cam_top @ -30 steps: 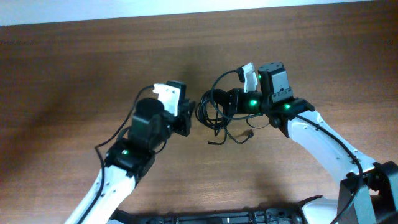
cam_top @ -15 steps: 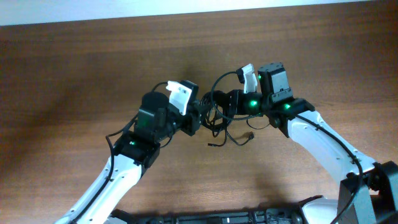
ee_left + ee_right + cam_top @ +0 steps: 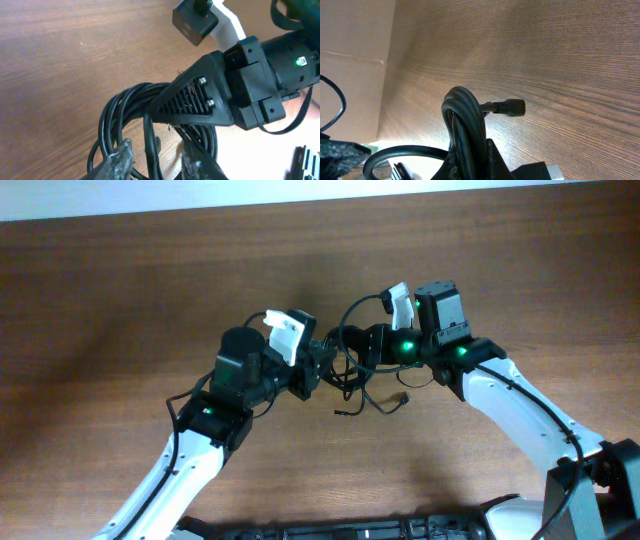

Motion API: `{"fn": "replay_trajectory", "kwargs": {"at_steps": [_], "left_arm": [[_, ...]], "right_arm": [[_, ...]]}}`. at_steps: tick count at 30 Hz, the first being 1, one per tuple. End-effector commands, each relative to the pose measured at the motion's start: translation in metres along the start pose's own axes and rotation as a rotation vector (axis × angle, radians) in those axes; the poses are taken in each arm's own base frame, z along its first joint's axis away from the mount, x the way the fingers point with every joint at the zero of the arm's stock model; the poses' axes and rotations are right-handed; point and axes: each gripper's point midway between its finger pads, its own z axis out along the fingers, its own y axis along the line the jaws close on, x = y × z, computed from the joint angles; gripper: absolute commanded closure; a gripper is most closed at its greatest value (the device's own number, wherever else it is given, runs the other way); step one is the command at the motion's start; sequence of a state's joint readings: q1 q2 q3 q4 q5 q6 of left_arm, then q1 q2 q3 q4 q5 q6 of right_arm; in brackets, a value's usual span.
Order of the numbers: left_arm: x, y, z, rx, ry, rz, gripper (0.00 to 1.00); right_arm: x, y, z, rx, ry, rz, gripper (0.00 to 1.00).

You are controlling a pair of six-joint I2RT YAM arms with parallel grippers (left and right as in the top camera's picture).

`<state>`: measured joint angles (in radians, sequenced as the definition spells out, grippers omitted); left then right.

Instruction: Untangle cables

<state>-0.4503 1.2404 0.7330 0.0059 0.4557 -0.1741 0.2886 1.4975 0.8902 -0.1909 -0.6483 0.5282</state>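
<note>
The cables (image 3: 347, 368) hang as a black coiled bundle between my two grippers in mid-table. My right gripper (image 3: 364, 350) is shut on the bundle; in the right wrist view the coil (image 3: 465, 115) rises from between its fingers (image 3: 472, 157), and a small black plug (image 3: 512, 107) sticks out sideways. My left gripper (image 3: 323, 370) is at the bundle's left side. In the left wrist view its jaws (image 3: 157, 157) stand apart around one strand (image 3: 150, 145), with gaps on both sides. Loose ends (image 3: 402, 395) trail on the wood below.
The brown wooden table (image 3: 120, 290) runs to a pale strip along the far edge (image 3: 300, 192). A thicker black arm wire (image 3: 352, 308) loops by the right wrist. A dark base (image 3: 400, 530) lies at the near edge.
My left gripper has moved right, up to the bundle, and its jaws now sit around a strand. The right gripper and the bundle have stayed put.
</note>
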Motion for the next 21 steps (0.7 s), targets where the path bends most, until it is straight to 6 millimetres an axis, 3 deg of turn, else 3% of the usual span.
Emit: {"fn": "replay_trajectory", "kwargs": {"at_steps": [1,3,6,8,12,18,19,21], "left_arm": [[0.005,0.008,0.010,-0.016,0.026,-0.010,0.72],[0.011,0.011,0.015,-0.016,0.046,-0.020,0.73],[0.016,0.014,0.019,-0.018,0.062,-0.028,0.93],[0.017,0.014,0.019,-0.018,0.064,-0.028,1.00],[0.028,0.002,0.029,0.004,0.101,-0.016,1.00],[0.063,-0.005,0.062,0.034,0.187,-0.032,0.99],[0.068,-0.005,0.069,0.037,0.195,-0.033,0.87],[0.072,0.000,0.073,0.030,0.203,-0.039,0.76]], "right_arm": [[-0.009,0.015,-0.007,-0.036,-0.021,-0.023,0.96],[-0.009,0.015,-0.007,-0.036,-0.021,-0.023,0.96],[-0.009,0.015,-0.007,-0.035,-0.022,-0.023,0.96],[-0.009,0.015,-0.007,-0.035,-0.022,-0.023,0.96],[-0.009,0.015,-0.007,-0.036,-0.021,-0.023,0.96],[-0.009,0.015,-0.007,-0.036,-0.022,-0.023,0.96],[-0.009,0.015,-0.007,-0.036,-0.022,-0.023,0.96],[-0.009,0.015,-0.007,-0.036,-0.021,-0.023,0.96]]}}
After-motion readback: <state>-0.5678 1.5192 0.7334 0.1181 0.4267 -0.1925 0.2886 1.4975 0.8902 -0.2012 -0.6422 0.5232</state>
